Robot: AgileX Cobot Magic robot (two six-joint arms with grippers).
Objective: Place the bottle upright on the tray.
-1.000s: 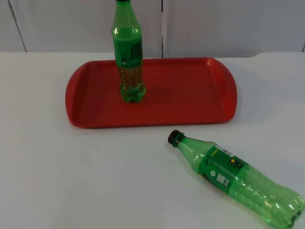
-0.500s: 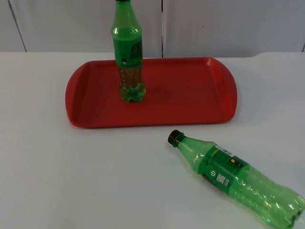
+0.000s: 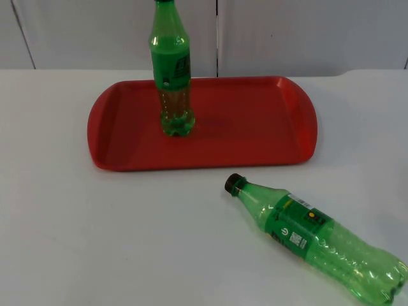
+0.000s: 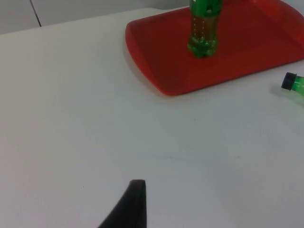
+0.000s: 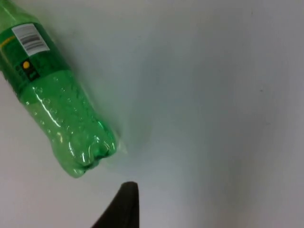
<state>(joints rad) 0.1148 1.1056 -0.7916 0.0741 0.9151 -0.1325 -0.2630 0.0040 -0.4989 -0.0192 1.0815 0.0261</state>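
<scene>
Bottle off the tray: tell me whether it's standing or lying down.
Lying down. The bottle rests on its side on the table, black cap toward the red tray, base away from it.

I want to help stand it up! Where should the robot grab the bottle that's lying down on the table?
Probably around its middle, by the label, coming down from above. The lying bottle rests flat on the white table, its cap toward the red tray, so its round sides are free for the jaws to straddle.

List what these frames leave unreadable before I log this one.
- Standing bottle: cap cut off by the top view's edge.
- Lying bottle: label print too small to read; base near the right wrist camera.
- Both jaws: open or shut unclear; one fingertip each.
- Tray: fully visible.
</scene>
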